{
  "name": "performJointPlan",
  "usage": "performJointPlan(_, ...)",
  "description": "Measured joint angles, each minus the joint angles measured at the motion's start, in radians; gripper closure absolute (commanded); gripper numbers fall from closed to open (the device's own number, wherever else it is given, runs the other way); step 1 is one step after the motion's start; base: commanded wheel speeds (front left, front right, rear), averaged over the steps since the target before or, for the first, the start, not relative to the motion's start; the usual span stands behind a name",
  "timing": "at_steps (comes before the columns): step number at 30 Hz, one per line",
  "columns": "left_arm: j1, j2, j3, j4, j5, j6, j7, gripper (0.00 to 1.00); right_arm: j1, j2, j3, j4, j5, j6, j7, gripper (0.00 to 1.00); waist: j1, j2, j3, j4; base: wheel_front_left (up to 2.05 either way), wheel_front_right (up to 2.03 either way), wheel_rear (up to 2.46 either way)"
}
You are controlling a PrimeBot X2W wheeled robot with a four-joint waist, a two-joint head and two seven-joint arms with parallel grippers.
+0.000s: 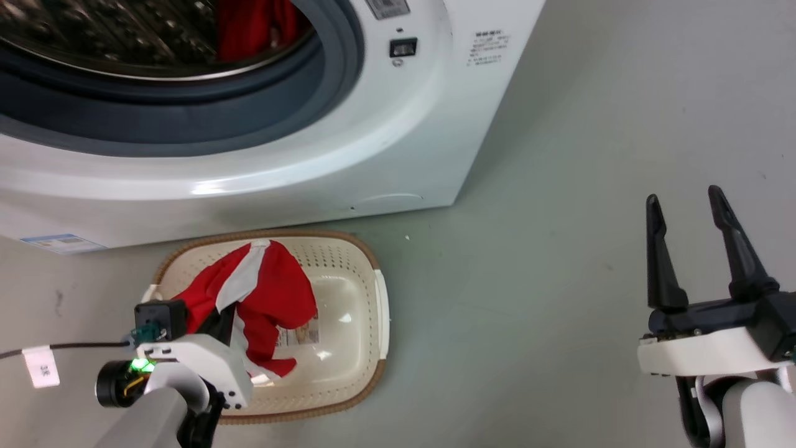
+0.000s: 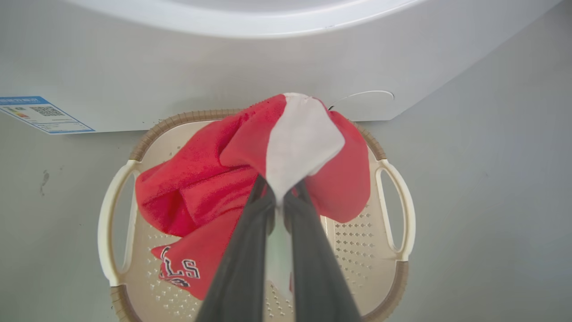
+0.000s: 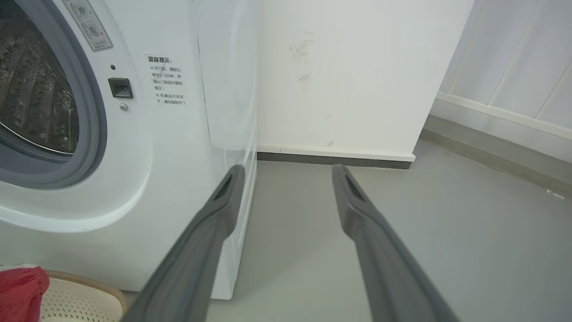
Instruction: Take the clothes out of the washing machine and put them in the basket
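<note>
A red garment with white panels [image 1: 273,292] hangs over the cream basket [image 1: 373,267], which sits on the floor just in front of the washing machine [image 1: 385,137]. My left gripper [image 2: 280,188] is shut on the white panel of the clothes [image 2: 304,138] above the basket [image 2: 397,210], and the lower folds rest inside it. More red fabric [image 1: 255,28] lies inside the steel drum. At the lower right of the head view my right gripper [image 1: 684,211] stands open and holds nothing. In the right wrist view that gripper [image 3: 288,172] points past the machine's [image 3: 178,156] right corner.
Grey floor [image 1: 559,280] stretches to the right of the basket and the machine. A white wall with a dark baseboard [image 3: 335,158] stands behind the machine. A tagged cable [image 1: 40,367] runs to my left wrist. A blue sticker [image 2: 40,114] marks the machine's lower front.
</note>
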Motion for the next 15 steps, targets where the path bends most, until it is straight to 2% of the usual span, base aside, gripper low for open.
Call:
performJointPlan(1,-0.057,-0.012,0.001,0.096,0.014,-0.029,-0.001,1.00,-0.017,0.000,-0.006,-0.005,0.009,0.000,0.000,0.00,0.0000,0.0000,0.048,-0.023,0.00,0.00,0.00)
performJointPlan(5,-0.129,-0.023,0.000,0.212,0.032,-0.060,-0.002,1.00,-0.023,-0.001,0.004,-0.011,0.024,0.000,0.000,0.00,0.0000,0.0000,0.113,-0.053,0.00,0.00,0.00)
performJointPlan(15,-0.258,-0.023,0.015,0.379,0.075,-0.095,-0.004,1.00,-0.045,0.000,0.035,-0.011,0.065,0.000,0.000,0.00,0.0000,0.0000,0.245,-0.129,0.00,0.00,0.00)
